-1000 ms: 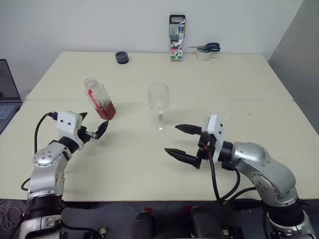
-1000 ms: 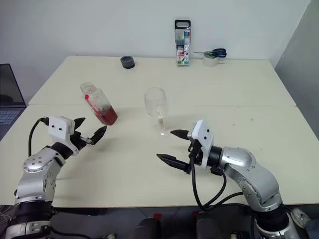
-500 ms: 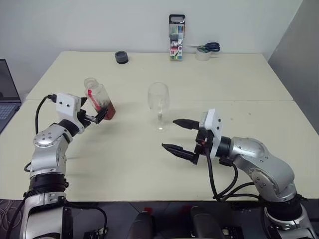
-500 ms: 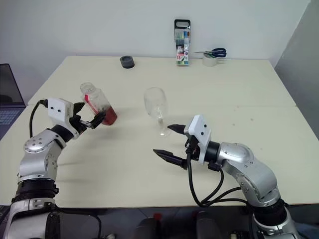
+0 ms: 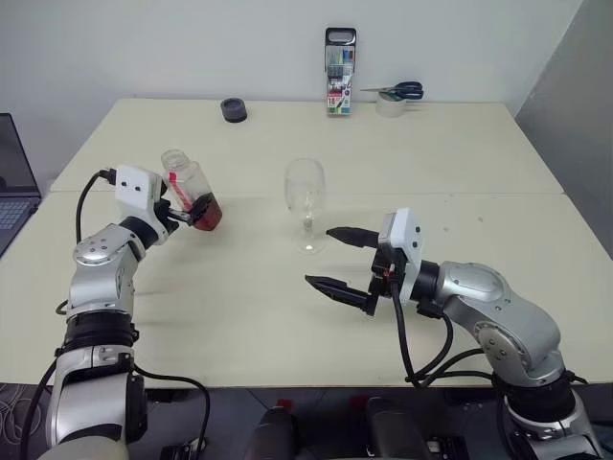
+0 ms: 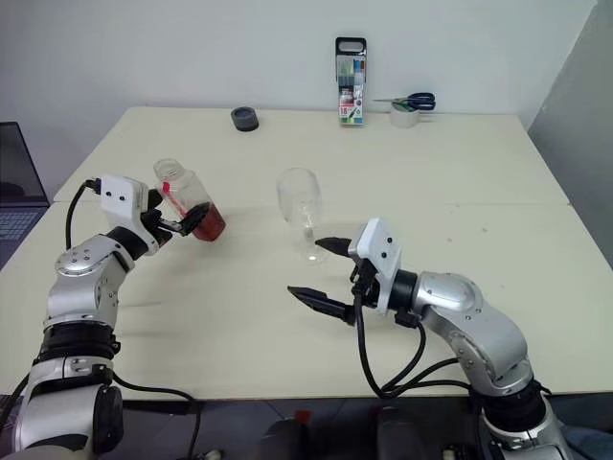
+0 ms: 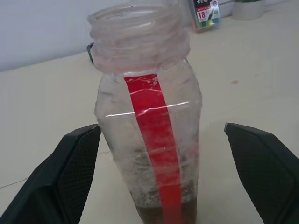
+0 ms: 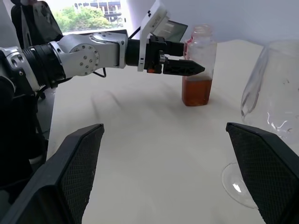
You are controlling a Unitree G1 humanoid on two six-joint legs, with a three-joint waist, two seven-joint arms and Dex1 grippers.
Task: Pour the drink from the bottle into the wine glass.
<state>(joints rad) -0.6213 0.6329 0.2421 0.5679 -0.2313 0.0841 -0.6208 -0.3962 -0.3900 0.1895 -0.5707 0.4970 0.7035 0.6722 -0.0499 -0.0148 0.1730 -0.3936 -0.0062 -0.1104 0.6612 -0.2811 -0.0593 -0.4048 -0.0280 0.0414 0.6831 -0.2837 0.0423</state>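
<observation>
Left hand (image 5: 188,213) and right hand (image 5: 337,260) both spread wide

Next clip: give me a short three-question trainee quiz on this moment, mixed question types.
1. True or false: the bottle has its cap on.
2. The left end effector is: A) shut on the bottle, B) open with a finger on either side of the bottle, C) holding the wine glass.
3. What stands beside the marker pack at the table's far edge?

Key: 1 false, the neck is open. 2 B. 3 scissors resting on a tape roll.
</observation>
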